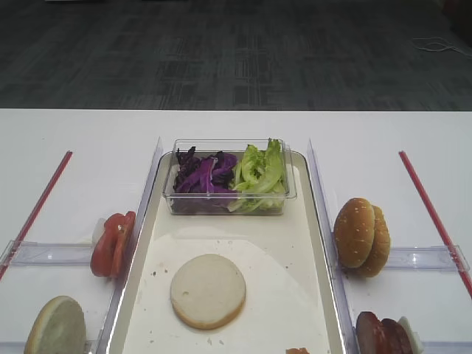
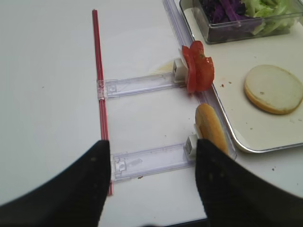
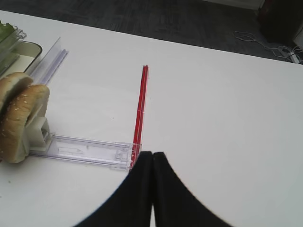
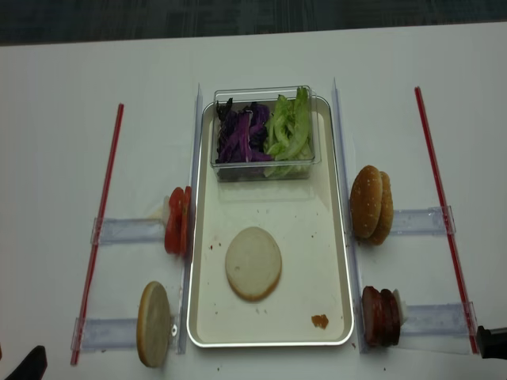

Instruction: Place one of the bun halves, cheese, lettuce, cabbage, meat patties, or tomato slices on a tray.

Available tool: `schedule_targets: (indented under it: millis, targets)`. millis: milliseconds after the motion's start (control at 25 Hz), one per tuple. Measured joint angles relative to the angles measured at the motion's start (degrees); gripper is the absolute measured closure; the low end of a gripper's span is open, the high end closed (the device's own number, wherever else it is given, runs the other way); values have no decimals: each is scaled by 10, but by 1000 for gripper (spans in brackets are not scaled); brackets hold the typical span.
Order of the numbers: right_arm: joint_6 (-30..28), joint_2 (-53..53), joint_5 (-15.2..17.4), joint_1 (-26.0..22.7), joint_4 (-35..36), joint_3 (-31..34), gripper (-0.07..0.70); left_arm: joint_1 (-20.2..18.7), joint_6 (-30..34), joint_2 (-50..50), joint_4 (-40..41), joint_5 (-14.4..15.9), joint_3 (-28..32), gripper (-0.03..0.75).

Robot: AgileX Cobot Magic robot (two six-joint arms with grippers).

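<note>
While one bun half (image 1: 208,290) lies flat near the tray's (image 1: 299,251) front edge, the left tool (image 2: 149,184) hangs open and empty and the right tool (image 3: 152,189) is closed, empty.

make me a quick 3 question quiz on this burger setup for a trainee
1. True or false: a bun half lies flat on the tray.
2. Which shares the clear box with the cabbage? A) tomato slices B) lettuce C) meat patties
3. Fill in: the right hand is ____.

Key:
1. True.
2. B, the lettuce.
3. Shut, holding nothing; the left hand is open.
</note>
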Motion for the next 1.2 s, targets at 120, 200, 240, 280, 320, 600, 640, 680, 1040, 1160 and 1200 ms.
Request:
schedule_targets:
  millis: [120, 200, 240, 280, 320, 600, 640, 680, 1040, 1160, 1200]
  targets:
    - [0, 0, 0, 0, 0, 0, 498, 0, 0, 0, -1, 0, 0, 339]
    - [0, 0, 0, 0, 0, 0, 498, 0, 0, 0, -1, 0, 0, 339]
    - [0, 0, 0, 0, 0, 0, 498, 0, 0, 0, -1, 0, 0, 339]
    - [0, 0, 0, 0, 0, 0, 498, 0, 0, 0, -2, 0, 0, 339]
    - [0, 0, 0, 0, 0, 0, 498, 0, 0, 0, -2, 0, 0, 339]
    - [0, 0, 0, 0, 0, 0, 498, 0, 0, 0, -2, 0, 0, 339]
    - [0, 0, 0, 0, 0, 0, 498, 0, 0, 0, -3, 0, 0, 339]
    - [0, 0, 0, 0, 0, 0, 498, 0, 0, 0, -3, 0, 0, 339]
    - [0, 0, 0, 0, 0, 0, 498, 20, 0, 0, -3, 0, 0, 339]
    - [0, 0, 0, 0, 0, 0, 498, 42, 0, 0, -3, 0, 0, 339]
    - [0, 0, 0, 0, 0, 0, 498, 45, 0, 0, -3, 0, 0, 339]
